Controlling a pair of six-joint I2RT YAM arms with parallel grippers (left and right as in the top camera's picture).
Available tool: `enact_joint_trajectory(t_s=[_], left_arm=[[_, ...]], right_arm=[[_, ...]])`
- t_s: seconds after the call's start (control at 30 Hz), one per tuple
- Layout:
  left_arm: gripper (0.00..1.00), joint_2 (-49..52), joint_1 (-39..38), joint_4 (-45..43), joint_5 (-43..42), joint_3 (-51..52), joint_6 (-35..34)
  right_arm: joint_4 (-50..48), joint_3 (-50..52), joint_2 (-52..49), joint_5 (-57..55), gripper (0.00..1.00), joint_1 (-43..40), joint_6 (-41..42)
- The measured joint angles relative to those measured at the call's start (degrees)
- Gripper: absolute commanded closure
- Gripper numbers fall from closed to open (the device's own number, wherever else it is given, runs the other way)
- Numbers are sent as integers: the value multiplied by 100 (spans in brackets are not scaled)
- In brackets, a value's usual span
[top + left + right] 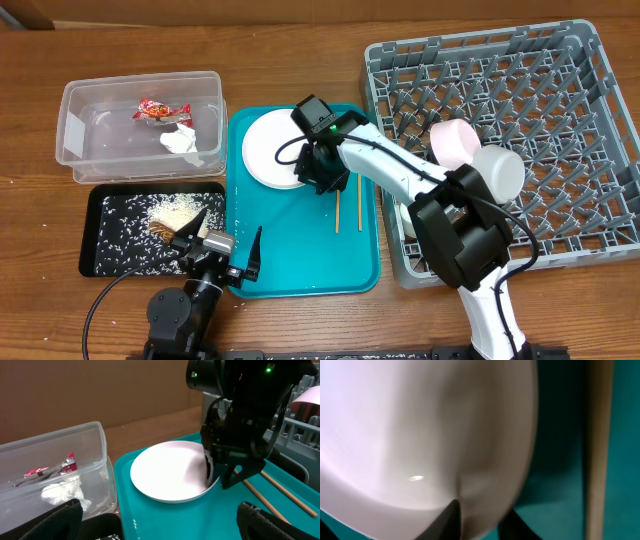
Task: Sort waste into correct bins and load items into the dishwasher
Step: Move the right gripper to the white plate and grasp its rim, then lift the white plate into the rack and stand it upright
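The round white plate lies on the teal tray. My right gripper is at its right rim, one finger on top and one outside the edge, pinching the rim; the right wrist view shows the plate filling the frame, with the fingers astride the rim. Two chopsticks lie just right of it. My left gripper is open and empty at the tray's front left corner. The pinkish bowl and the white dish sit in the dish rack.
The clear tub at the back left holds the red wrapper and the tissue. The black tray holds rice and a brown scrap. A white cup shows partly behind my right arm.
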State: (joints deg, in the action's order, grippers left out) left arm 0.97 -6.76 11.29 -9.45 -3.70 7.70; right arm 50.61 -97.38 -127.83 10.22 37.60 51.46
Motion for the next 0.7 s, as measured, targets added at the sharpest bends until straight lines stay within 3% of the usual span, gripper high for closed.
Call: enact_joint_trajectory(t_s=[0.07,0.3,0.43,0.57,0.7], left_arm=[[0,0,0,2,0,0,0],[0,0,0,0,0,0,0],[0,0,0,0,0,-2,0],[0,0,0,2,0,0,0],[0,0,0,2,0,0,0]], right_arm=[[55,0,-7,-17,96,33,188],[647,-44,17,-81,96,26,299],[710,-39,254,-492,96,-11,-138],[905,-37,1075,-1410,96,-127,-883],[1060,-50,2380,-3051,96,-282,-1482]])
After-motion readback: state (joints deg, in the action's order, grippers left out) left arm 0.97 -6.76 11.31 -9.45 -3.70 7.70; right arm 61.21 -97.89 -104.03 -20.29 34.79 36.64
